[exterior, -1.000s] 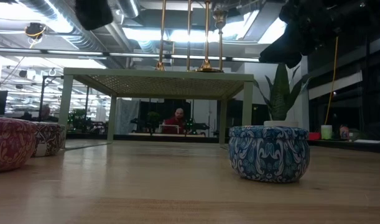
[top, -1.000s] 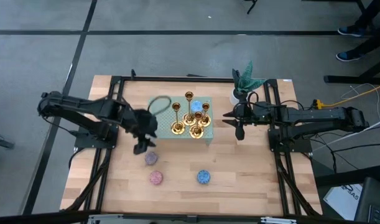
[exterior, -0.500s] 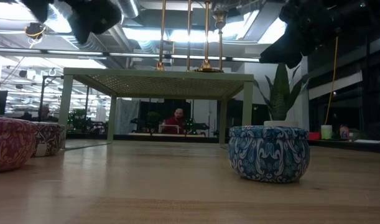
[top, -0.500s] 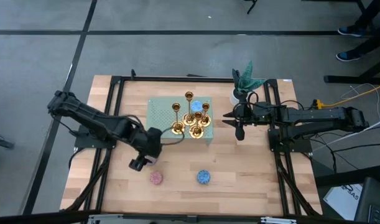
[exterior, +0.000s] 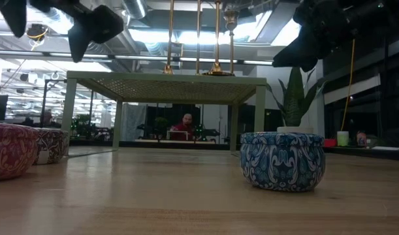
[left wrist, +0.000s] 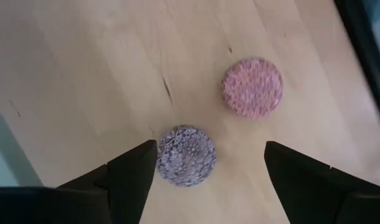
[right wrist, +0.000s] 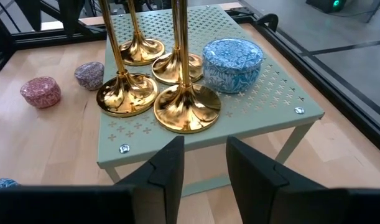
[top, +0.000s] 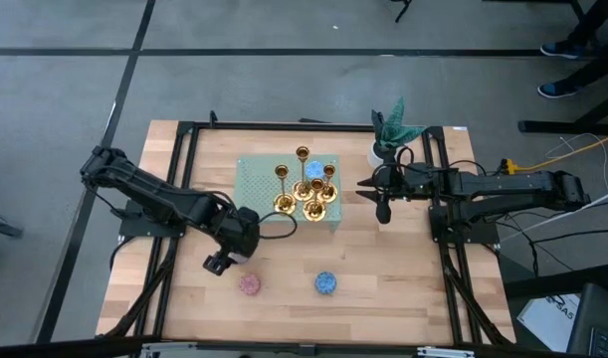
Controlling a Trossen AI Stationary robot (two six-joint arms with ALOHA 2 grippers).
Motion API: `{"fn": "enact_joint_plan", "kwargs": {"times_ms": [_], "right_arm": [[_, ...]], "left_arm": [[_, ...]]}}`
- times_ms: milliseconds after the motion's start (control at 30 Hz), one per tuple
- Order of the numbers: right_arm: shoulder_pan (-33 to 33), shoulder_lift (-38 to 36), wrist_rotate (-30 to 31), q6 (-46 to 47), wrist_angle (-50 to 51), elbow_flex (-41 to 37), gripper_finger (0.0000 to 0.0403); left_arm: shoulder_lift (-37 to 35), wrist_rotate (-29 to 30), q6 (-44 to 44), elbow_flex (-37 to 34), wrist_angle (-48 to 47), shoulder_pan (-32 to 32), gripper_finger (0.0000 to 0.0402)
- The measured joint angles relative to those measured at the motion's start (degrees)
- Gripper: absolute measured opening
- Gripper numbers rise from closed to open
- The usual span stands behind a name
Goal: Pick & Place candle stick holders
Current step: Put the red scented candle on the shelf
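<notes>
- The left gripper (top: 220, 262) hangs over the wooden table (top: 383, 288), off the near-left corner of the small green perforated stand (top: 250, 177). Its fingers (left wrist: 137, 177) are spread wide and grasp nothing.
- Straight below that gripper sits the purple-grey speckled candle (left wrist: 185, 155), framed between the two fingers but not touched; in the high view the gripper hides it.
- Just beyond it, a little farther from the stand, lies the pink candle (top: 249, 284), apart from the purple-grey one.
- To the right of the left gripper and well apart from it, a blue patterned candle (top: 325, 283) rests on the table in front of the stand.
- The four candle stick holders (top: 313, 210) stand upright in a close cluster on the stand's top, between the two grippers and nearer the right one. Their round gold bases (right wrist: 186, 107) sit side by side, some touching or nearly so; none is held.
- A second blue candle (right wrist: 232, 56) sits on the stand just behind the holders, toward the far edge.
- The right gripper (top: 383, 211) waits just off the stand's right edge, above the table, aimed at the holders. Its fingers (right wrist: 166, 167) are parted by a narrow gap with nothing between them.
- Behind the right gripper, at the table's far edge, stands a potted plant (top: 391, 129).
- Level across the table, a person (exterior: 186, 124) shows far off in the room under the stand.
</notes>
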State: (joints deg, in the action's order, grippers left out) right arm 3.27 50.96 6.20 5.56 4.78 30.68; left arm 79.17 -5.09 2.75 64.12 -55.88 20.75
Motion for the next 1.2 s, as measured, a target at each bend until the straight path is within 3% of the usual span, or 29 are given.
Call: {"fn": "enact_joint_plan", "kwargs": {"times_ms": [200, 400, 1200], "right_arm": [[0.0, 0.0, 0.0, 0.0, 0.4, 0.0, 0.0122], [0.0, 0.0, 0.0, 0.0, 0.4, 0.0, 0.0122], [0.0, 0.0, 1.8, 0.2, 1.1, 0.0, 0.0122]], "left_arm": [[3.3, 0.1, 13.2, 0.0, 0.0, 0.2, 0.0296], [7.1, 0.4, 19.7, 0.0, -0.1, 0.2, 0.0297], [9.9, 3.9, 20.4, -9.3, 8.5, 0.3, 0.0296]]}}
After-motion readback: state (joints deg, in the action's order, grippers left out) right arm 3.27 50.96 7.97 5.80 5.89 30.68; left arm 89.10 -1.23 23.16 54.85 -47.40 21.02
